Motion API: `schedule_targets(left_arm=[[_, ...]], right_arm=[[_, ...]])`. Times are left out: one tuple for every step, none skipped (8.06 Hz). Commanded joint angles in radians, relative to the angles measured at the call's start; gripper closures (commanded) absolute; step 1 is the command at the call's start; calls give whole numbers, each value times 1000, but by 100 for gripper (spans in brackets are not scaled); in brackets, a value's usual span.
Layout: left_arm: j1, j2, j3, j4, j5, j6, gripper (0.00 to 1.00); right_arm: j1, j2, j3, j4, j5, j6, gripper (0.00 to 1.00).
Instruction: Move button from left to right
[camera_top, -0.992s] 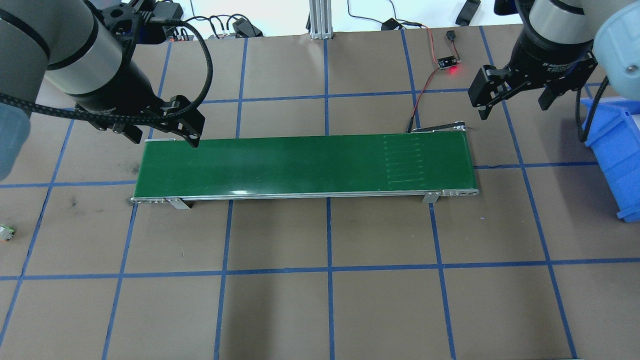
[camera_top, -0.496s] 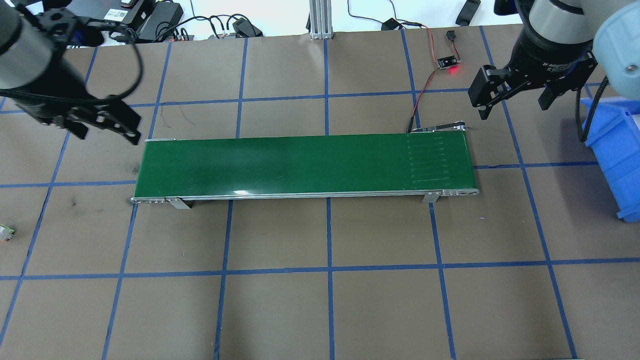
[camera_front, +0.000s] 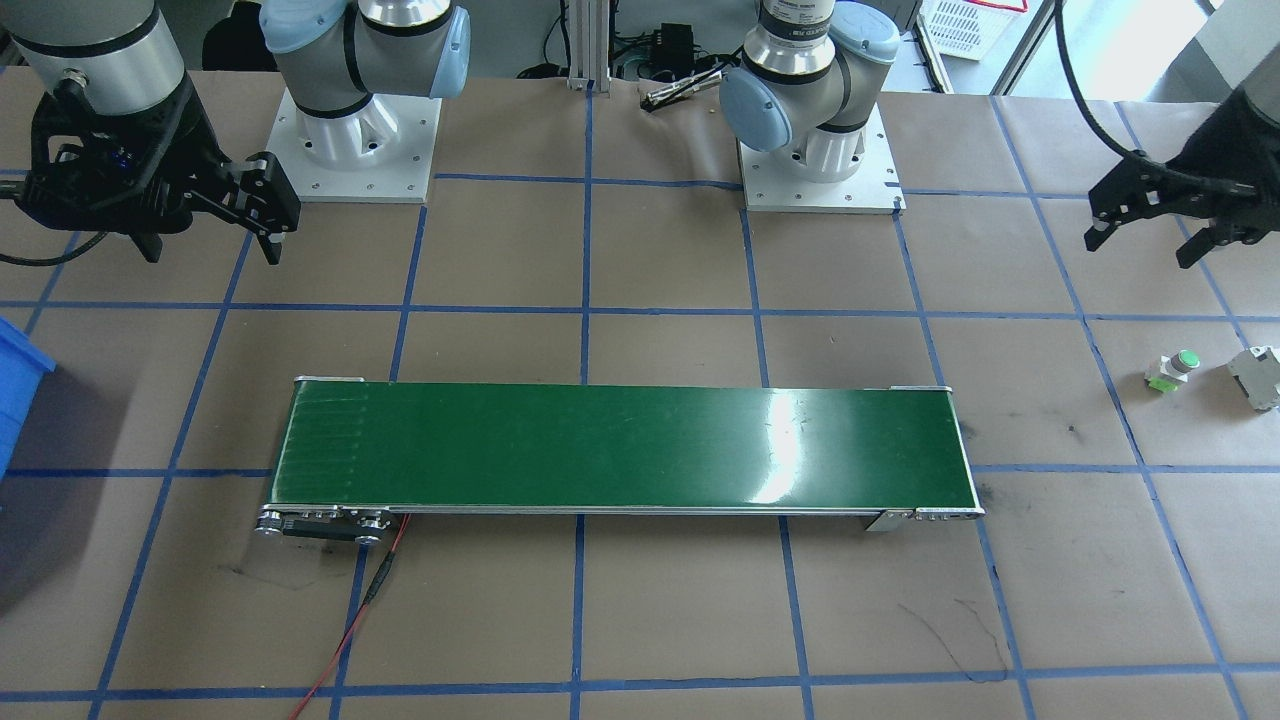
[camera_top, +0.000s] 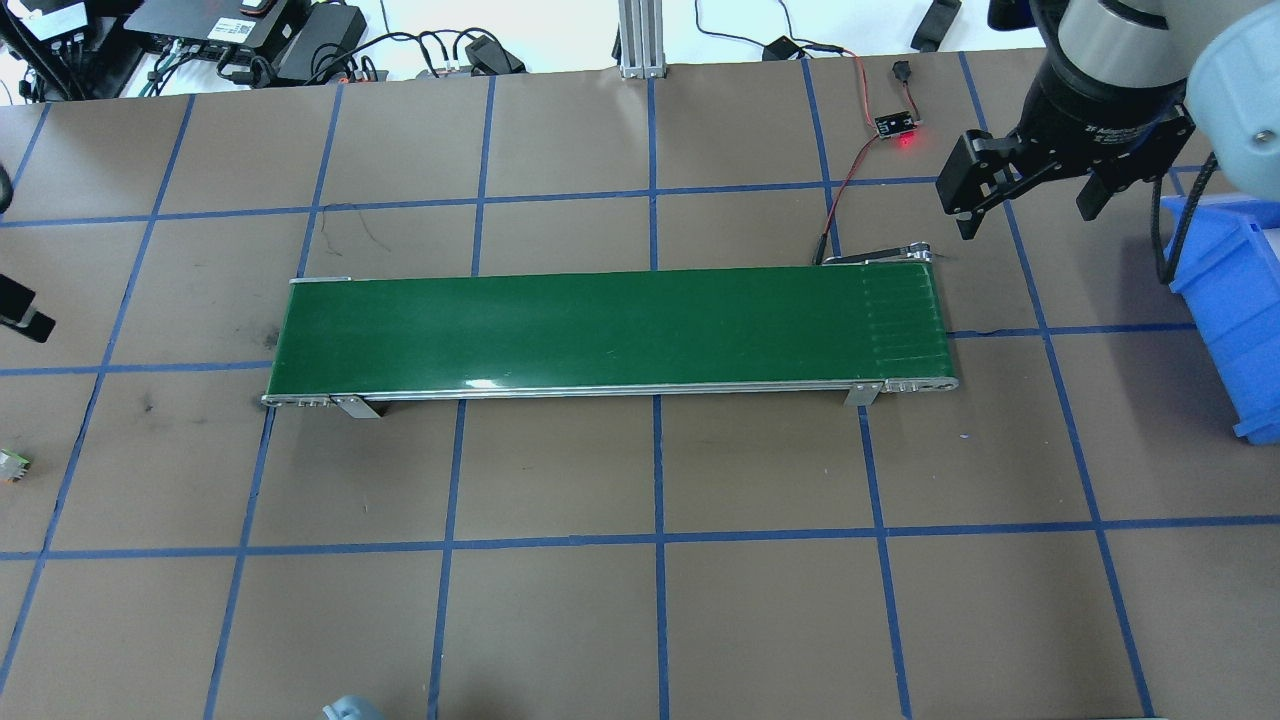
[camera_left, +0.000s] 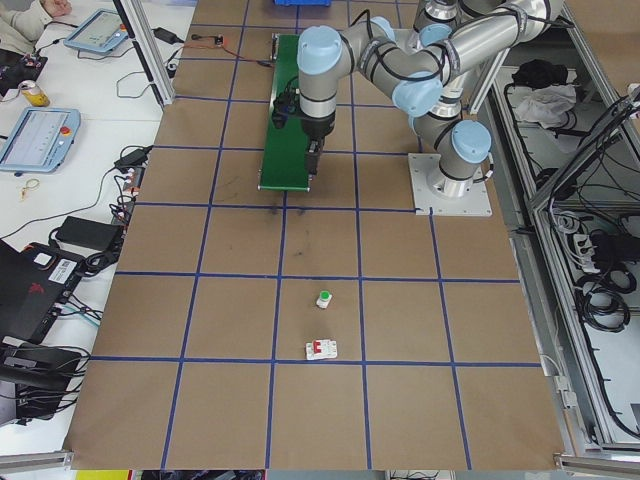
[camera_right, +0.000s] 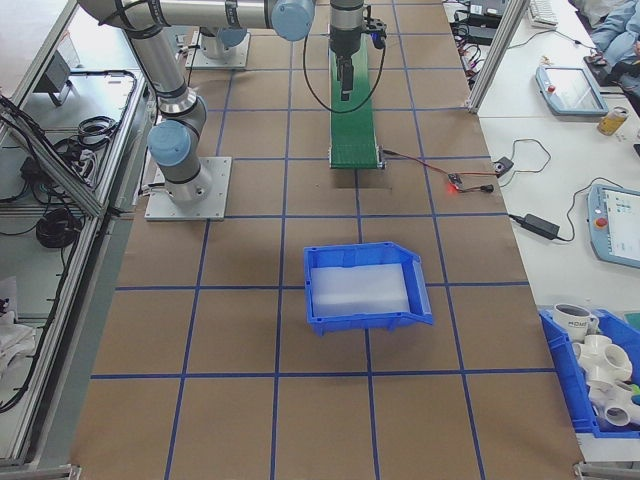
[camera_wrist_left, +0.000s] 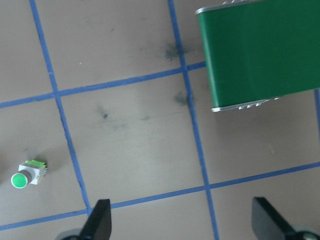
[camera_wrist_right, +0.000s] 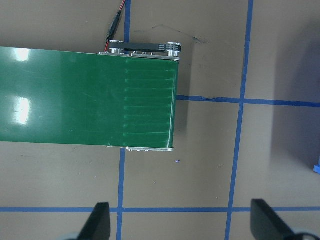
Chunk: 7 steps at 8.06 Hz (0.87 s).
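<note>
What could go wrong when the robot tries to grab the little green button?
1. The grey-white part lies close beside the button, so the open left gripper might grab or bump it instead.
2. The button stands upright, so it may tip over or slip from the fingers.

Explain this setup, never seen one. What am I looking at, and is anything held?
Two robot arms stand bolted to a brown gridded table, each ending in a two-finger hand. One camera faces the robot, one looks over its shoulders, two sit at the table ends, and one rides on each wrist. A green conveyor belt lies mid-table. The left hand hangs open above the table, short of the green-capped button, which stands beside a grey-white part. The right hand hovers open near the belt's other end, by a blue bin. Nothing is held.
</note>
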Motion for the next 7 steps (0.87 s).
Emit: schedule_targets(left_arm=[[210,-114,-3,81,2,285,0],[267,-175,-3,133,5,395,0],[295,-239,-3,222,11,488,0],[304,-311,-3,343,78,538,0],[304,-376,-3,417,111,581,0],[304,-427,-3,457,111,589,0],[306,-464,-4,460,111,593,0]], right_arm=[[0,1,0,0,0,0,0],[0,0,0,0,0,0,0],[0,1,2,0,0,0,0],[0,1,0,0,0,0,0],[0,1,2,0,0,0,0],[0,0,2,0,0,0,0],[0,0,2,0,0,0,0]])
